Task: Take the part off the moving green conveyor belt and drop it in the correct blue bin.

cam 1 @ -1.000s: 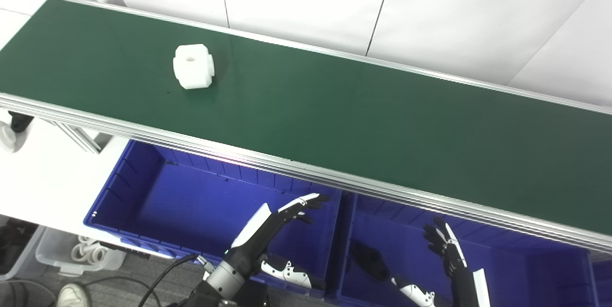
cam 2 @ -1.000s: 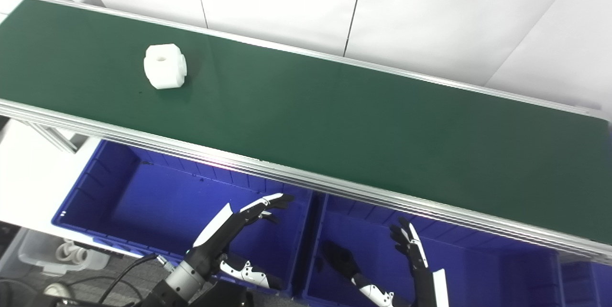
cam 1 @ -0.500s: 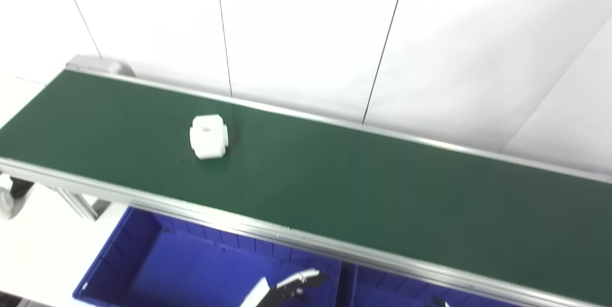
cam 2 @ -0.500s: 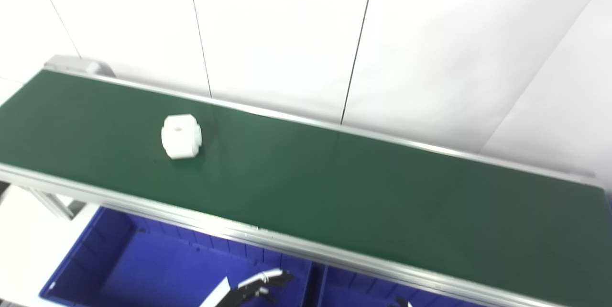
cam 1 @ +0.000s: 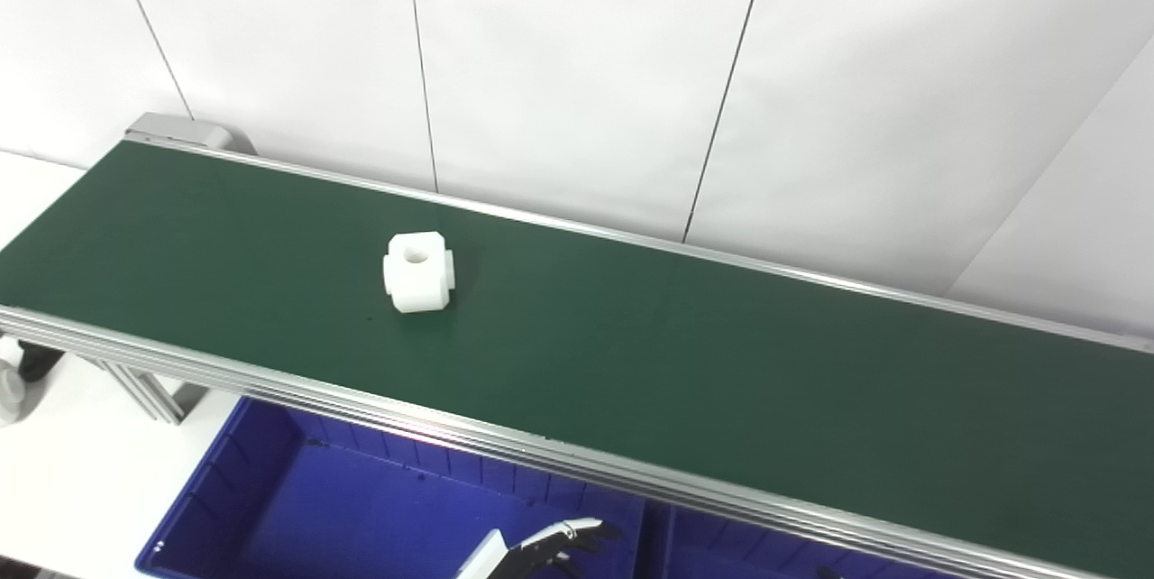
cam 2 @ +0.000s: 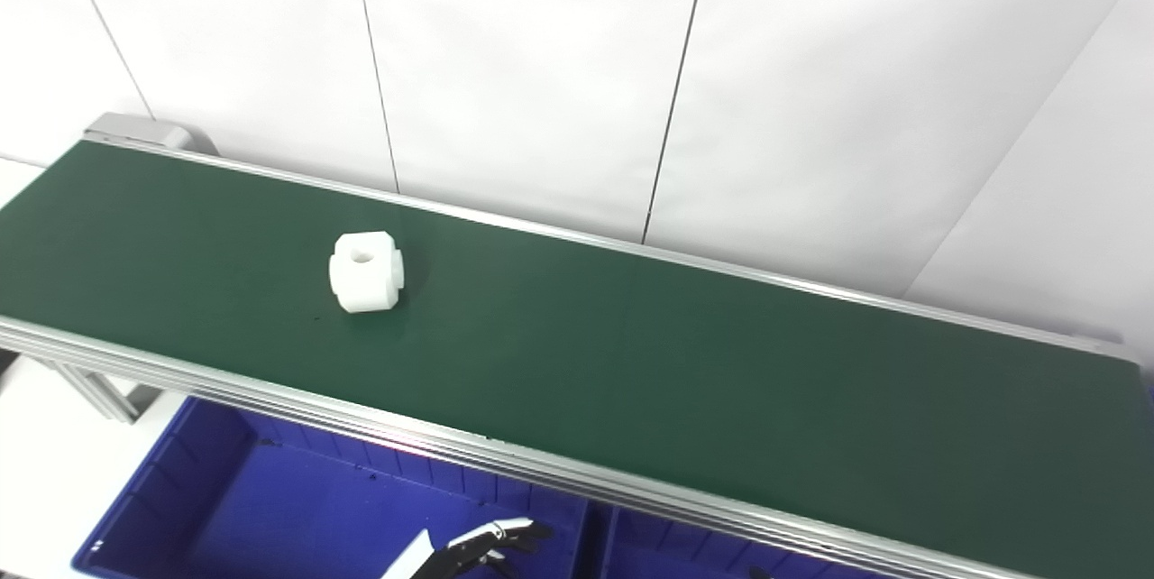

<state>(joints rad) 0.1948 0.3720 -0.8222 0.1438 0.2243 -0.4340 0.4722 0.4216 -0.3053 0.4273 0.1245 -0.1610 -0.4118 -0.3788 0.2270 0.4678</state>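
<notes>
The white part (cam 1: 418,271) lies on the green belt (cam 1: 685,363) toward its left end, well apart from the left hand (cam 1: 541,552), fingers seemingly spread and empty, over the left blue bin (cam 1: 270,507); right hand unseen.

Before me, the green conveyor belt (cam 1: 676,363) runs from upper left to lower right between aluminium side rails (cam 1: 505,444). One white part (cam 1: 417,271), blocky with a round hole in its top face, rests on its left portion.
</notes>
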